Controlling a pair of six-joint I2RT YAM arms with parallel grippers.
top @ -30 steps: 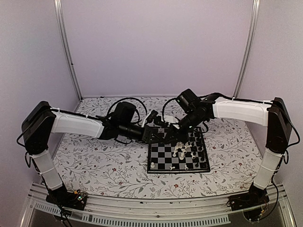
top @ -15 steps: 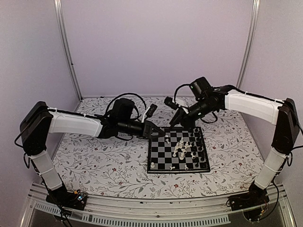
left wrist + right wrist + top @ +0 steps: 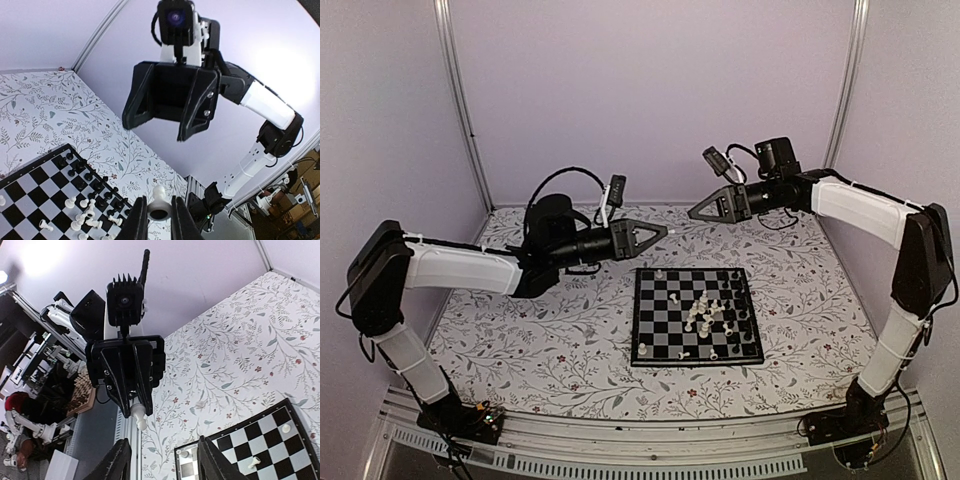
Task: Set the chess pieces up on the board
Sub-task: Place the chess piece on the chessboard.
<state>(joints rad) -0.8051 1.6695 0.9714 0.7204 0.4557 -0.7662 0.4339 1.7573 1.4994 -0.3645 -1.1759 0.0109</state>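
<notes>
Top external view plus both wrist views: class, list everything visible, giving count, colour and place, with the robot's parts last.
table: one, floral-patterned, under everything
board: one, black and pale checks, right of the table's centre
chess pieces: many, white and black, mostly jumbled on the board's right half; exact count unclear
white piece: one, held in the air beyond the board
left gripper: one, black, shut on the white piece
right gripper: one, black, facing the left one, open, empty

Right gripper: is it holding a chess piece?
No, the right gripper hangs in the air, its jaws open with nothing between them.
</notes>
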